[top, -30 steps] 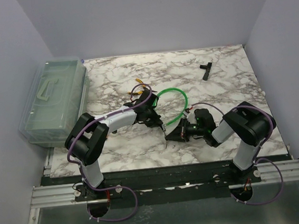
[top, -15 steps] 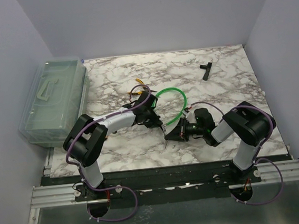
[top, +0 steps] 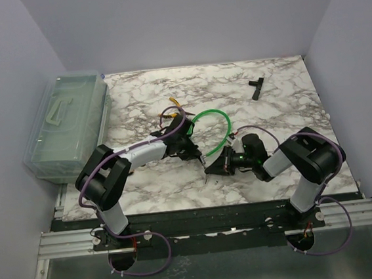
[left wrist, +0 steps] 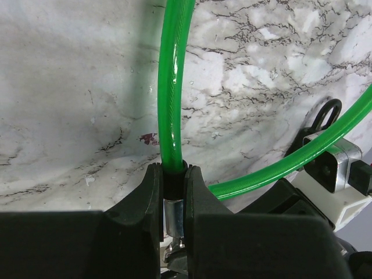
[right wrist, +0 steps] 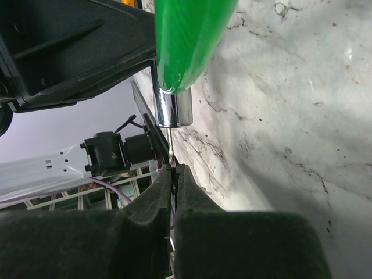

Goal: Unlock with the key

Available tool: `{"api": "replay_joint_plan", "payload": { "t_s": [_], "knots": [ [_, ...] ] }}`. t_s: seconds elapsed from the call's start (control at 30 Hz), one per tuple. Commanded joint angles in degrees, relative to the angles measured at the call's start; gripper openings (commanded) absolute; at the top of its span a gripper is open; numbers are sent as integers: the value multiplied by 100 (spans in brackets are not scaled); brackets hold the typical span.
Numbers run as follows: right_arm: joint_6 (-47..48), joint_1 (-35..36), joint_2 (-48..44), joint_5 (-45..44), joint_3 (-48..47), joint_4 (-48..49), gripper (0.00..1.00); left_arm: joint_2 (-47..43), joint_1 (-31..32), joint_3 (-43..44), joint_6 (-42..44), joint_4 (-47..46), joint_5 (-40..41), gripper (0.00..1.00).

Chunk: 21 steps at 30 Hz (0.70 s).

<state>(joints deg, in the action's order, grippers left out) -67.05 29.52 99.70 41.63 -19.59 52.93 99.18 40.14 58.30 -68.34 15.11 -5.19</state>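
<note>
Gripping green cable (left wrist: 170,87), right end effector (right wrist: 173,168) pinching key (right wrist: 170,148)

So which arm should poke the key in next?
Right, probably. Its jaws pinch the thin key close to the metal end of the green cable, while the left jaws clamp that cable steady.

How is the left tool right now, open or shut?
Shut: the left tool pinches the green cable between both fingers, no gap.

Pale lilac walls (top: 181,21) enclose a white, grey-veined marble-patterned table (top: 282,107).
</note>
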Motion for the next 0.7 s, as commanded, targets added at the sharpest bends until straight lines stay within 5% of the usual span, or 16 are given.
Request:
{"api": "replay_joint_plan", "payload": {
  "t_s": [0.0,0.67],
  "knots": [
    [165,-40,-95,-203,-165,-187,1,-354,55,-47,124,-311,-451,0],
    [555,-39,-413,-511,-367,-815,0,-475,156,-172,350,-504,-712,0]
  ]
}}
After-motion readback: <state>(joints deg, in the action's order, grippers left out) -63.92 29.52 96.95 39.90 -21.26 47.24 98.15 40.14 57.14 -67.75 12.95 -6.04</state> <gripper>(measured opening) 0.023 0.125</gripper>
